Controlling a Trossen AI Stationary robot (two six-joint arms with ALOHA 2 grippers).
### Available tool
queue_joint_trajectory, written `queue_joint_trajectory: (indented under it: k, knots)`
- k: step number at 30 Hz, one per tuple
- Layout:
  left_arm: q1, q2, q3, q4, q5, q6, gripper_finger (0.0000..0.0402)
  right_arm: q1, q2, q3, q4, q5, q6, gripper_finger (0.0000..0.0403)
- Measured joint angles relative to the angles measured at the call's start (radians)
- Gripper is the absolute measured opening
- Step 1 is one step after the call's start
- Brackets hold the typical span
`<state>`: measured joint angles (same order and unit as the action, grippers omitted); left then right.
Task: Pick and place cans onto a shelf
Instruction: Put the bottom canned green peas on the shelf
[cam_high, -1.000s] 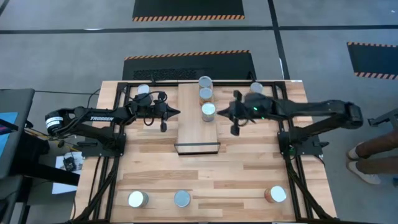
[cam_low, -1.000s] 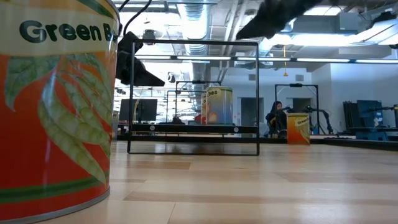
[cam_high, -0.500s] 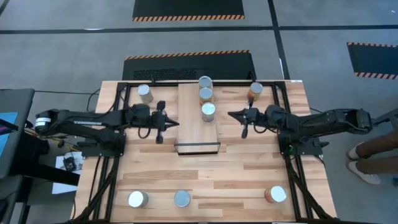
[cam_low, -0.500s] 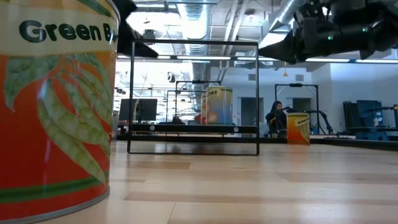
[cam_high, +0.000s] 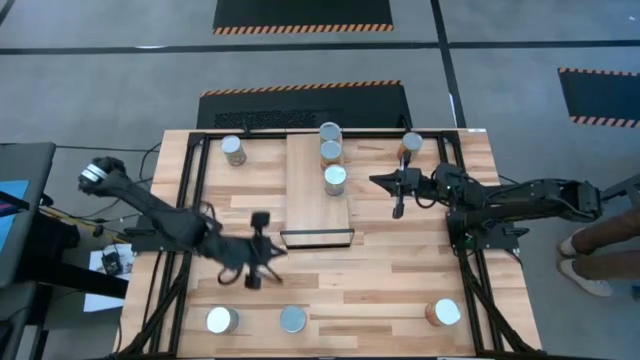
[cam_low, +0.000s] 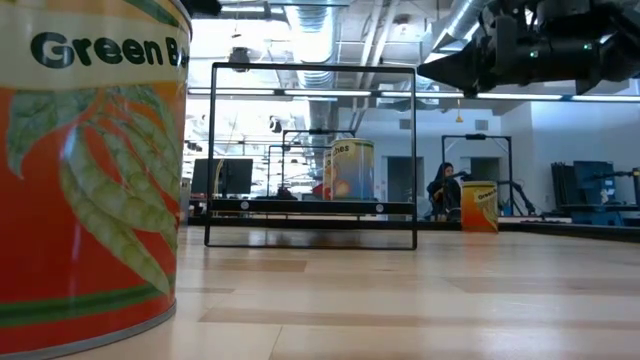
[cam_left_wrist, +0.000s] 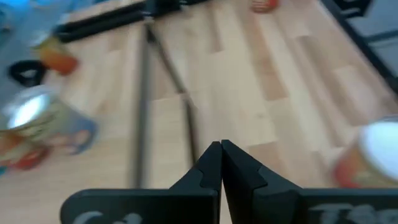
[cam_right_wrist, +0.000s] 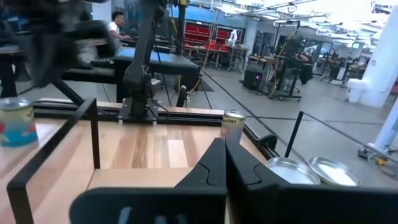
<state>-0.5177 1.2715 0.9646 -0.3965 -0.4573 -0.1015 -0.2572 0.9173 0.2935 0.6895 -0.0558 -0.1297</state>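
Three cans (cam_high: 335, 179) stand upright in a row on the light-wood shelf (cam_high: 320, 215) at the table's far middle. One can (cam_high: 233, 150) stands on the tabletop to the shelf's left and one (cam_high: 410, 145) to its right. Three cans (cam_high: 292, 319) stand along the near edge; one of them fills the low view's left (cam_low: 90, 170). My left gripper (cam_high: 278, 258) is shut and empty over the tabletop, just near-left of the shelf's near end. My right gripper (cam_high: 378, 182) is shut and empty, to the right of the shelf. Both wrist views show shut fingers, the left (cam_left_wrist: 221, 152) and the right (cam_right_wrist: 221, 149).
A black metal frame (cam_low: 310, 155) stands around the shelf. Black rails (cam_high: 185, 240) run along the table's left and right sides. Bare tabletop lies between the shelf's near end and the near row of cans. A person (cam_low: 443, 190) sits in the room behind.
My left gripper has gone from beside the shelf's left side toward the table's near edge, staying shut and empty. My right gripper has drawn back from the nearest shelf can toward the table's right edge. No can has moved.
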Motion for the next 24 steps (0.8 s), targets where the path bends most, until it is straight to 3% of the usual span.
queue_joint_trajectory:
  k: [12, 19, 24]
  knots:
    - [-0.162, 0.403, 0.323, -0.186, 0.016, -0.140, 0.0075, 0.099, 0.050, 0.000, -0.009, 0.011, 0.044, 0.0010]
    - [-0.222, 0.537, 0.511, -0.266, 0.136, -0.287, 0.0109, 0.168, 0.053, 0.000, -0.016, 0.037, 0.051, 0.0005]
    - [-0.283, 0.620, 0.631, -0.315, 0.134, -0.341, 0.0114, 0.221, 0.053, 0.000, -0.022, 0.052, 0.059, 0.0010]
